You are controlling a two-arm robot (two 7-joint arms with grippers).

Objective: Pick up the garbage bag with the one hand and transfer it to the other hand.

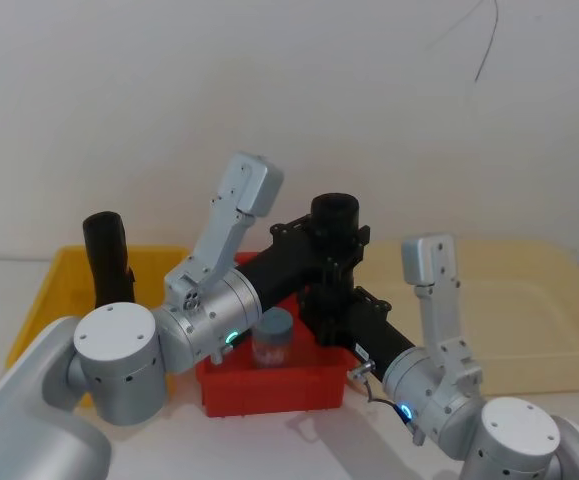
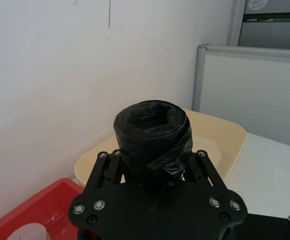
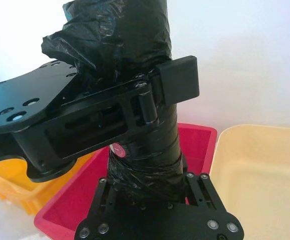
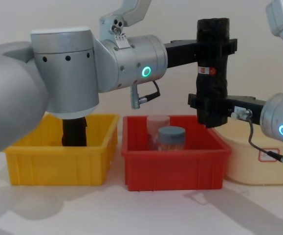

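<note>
Handover halfway: garbage bag (image 4: 210, 81) stands upright in the air above the red bin (image 4: 173, 156). My left gripper (image 4: 214, 50) pinches its upper part, and my right gripper (image 4: 210, 110) looks clamped on its lower end. Pickup done; left to do, I judge: left lets go so right holds alone.

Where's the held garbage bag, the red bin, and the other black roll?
garbage bag (image 4: 210, 85): chest view, body below label.
red bin (image 4: 173, 169): chest view, front wall.
other black roll (image 4: 74, 133): chest view, side.
</note>
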